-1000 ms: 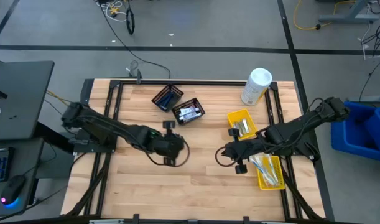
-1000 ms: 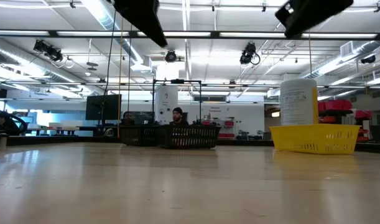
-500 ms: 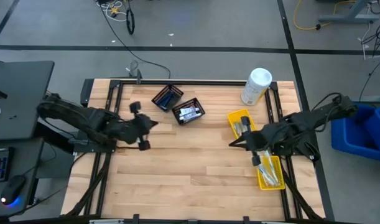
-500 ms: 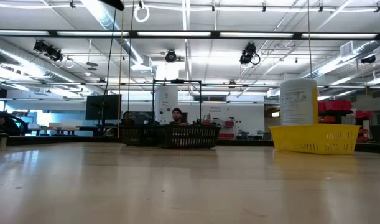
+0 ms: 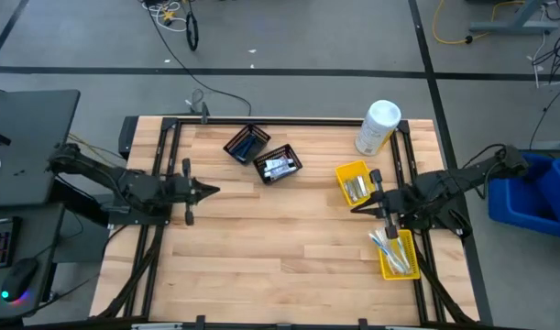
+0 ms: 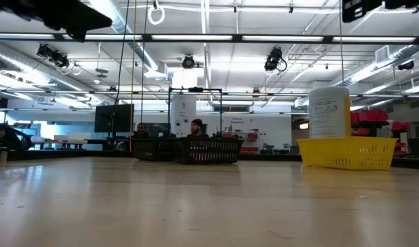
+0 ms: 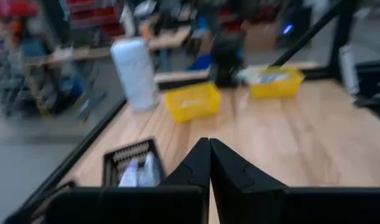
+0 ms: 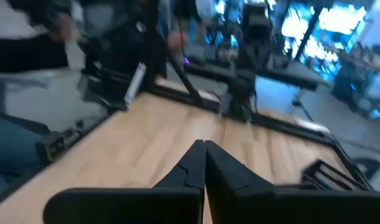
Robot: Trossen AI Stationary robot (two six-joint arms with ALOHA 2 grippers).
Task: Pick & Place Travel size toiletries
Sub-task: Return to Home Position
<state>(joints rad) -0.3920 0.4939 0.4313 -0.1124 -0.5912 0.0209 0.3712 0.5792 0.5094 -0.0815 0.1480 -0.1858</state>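
The toiletries lie in containers. Silver and white pieces sit in the far yellow bin point(image 5: 356, 183), toothbrushes in the near yellow bin point(image 5: 396, 252), white tubes in one black mesh basket point(image 5: 278, 165), and dark blue items in the other basket point(image 5: 247, 144). My left gripper point(image 5: 211, 190) is shut and empty. It hovers near the table's left side, pointing toward the right. My right gripper point(image 5: 355, 209) is also shut and empty, and it hovers between the two yellow bins, pointing left. The wrist views show both pairs of fingers closed: the left gripper point(image 7: 209, 155) and the right gripper point(image 8: 204, 155).
A big white canister point(image 5: 378, 126) stands at the far right corner, behind the yellow bin point(image 6: 346, 152) in the low view. Bare wood stretches across the table's middle and near part point(image 5: 280, 257). A blue crate point(image 5: 536, 192) stands off the right edge. A person point(image 6: 195, 127) is far behind.
Both arms have drawn back from the table's middle. The left gripper has moved toward the left edge and now points level to the right. The right gripper has moved toward the right edge, ending between the yellow bins. Nothing on the table has moved.
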